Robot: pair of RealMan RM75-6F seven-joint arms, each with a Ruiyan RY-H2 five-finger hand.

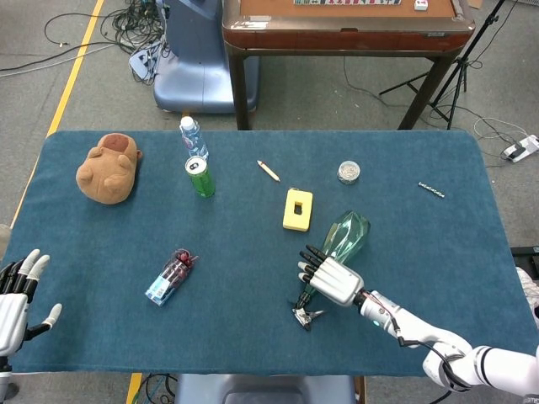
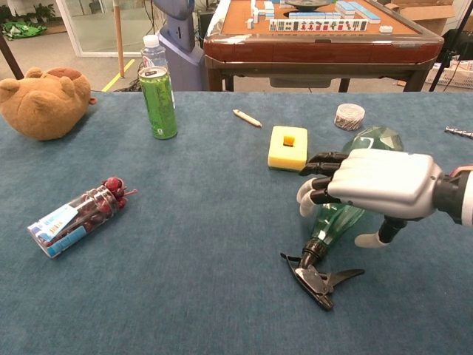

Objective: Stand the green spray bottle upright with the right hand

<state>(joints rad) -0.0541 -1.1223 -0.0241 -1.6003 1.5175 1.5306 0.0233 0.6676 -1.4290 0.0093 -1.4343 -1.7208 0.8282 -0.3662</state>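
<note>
the green spray bottle lies on its side on the near right of the blue felt table, translucent tapered body pointing far, black trigger nozzle pointing near. the right hand, white shell with black fingers, lies over the bottle's middle with fingers curled across it; a full grip cannot be confirmed. the left hand is spread at the near left edge, holding nothing. a yellow foam block sits just far-left of the bottle.

Both views are bright and evenly lit from overhead, with only faint, soft shadows on the tabletop. Focus is sharp throughout. The white right hand shows mild glare in the chest view.
</note>
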